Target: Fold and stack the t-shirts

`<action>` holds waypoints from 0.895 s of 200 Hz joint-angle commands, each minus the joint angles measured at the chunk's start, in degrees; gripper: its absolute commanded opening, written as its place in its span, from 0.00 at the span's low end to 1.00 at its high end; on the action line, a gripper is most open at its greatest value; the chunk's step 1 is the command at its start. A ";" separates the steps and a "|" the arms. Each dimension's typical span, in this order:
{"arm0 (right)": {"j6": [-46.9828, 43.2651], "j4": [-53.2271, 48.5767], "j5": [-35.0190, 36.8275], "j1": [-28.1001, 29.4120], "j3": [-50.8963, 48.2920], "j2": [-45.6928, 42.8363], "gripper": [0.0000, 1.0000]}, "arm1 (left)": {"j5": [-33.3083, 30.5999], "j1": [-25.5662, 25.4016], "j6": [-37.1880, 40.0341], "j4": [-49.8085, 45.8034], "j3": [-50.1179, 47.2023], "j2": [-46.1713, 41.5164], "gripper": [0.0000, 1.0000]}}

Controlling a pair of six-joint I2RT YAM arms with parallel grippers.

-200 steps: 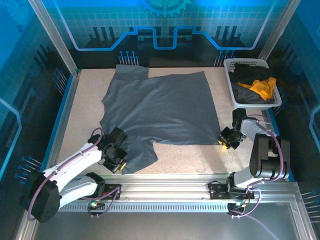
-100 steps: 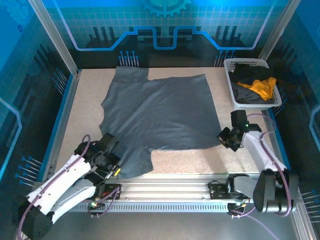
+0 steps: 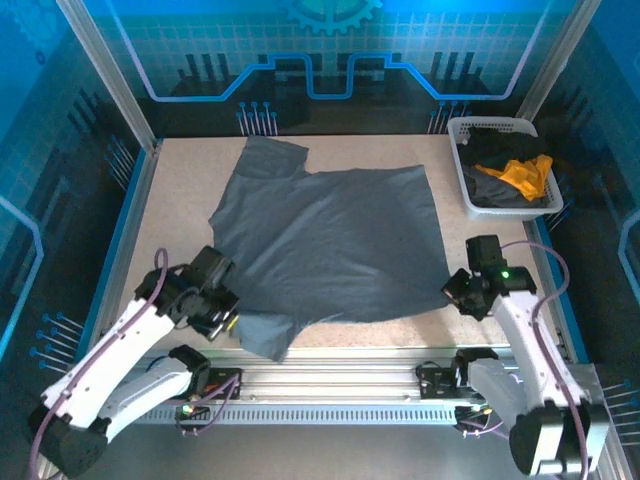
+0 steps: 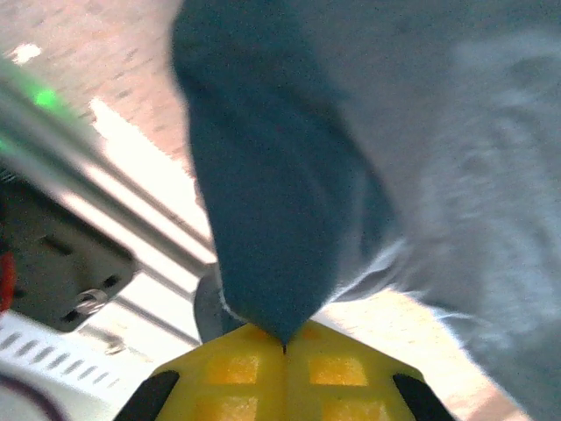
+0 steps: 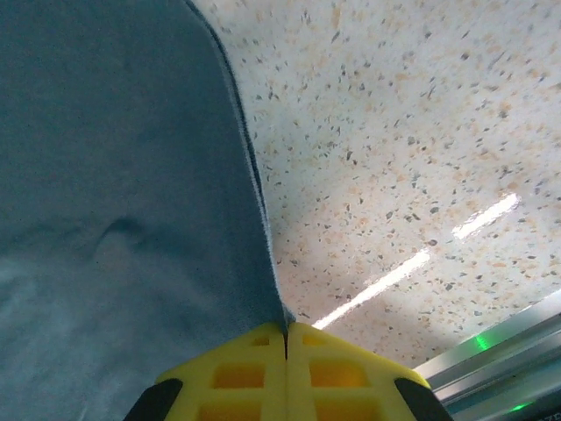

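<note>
Left fingers [image 4: 232, 373] and right fingers [image 5: 232, 377] pinch the unfolded slate grey cloth t-shirt [image 3: 330, 240]; black and orange shirts [image 3: 520, 175] wait in the white lattice basket [image 3: 490, 122].

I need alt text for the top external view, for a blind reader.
A grey t-shirt lies spread on a speckled table, the left end effector and right end effector shut on its near corners. A white basket at far right holds dark and orange cloth.

Left gripper [image 4: 282, 349] pinched closed; right gripper [image 5: 286, 331] likewise (both arms extended forward).
</note>
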 commanded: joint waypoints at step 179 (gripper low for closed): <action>-2.06 5.53 1.91 -0.64 38.25 48.92 0.00 | 3.33 22.83 21.73 32.34 24.94 41.19 0.00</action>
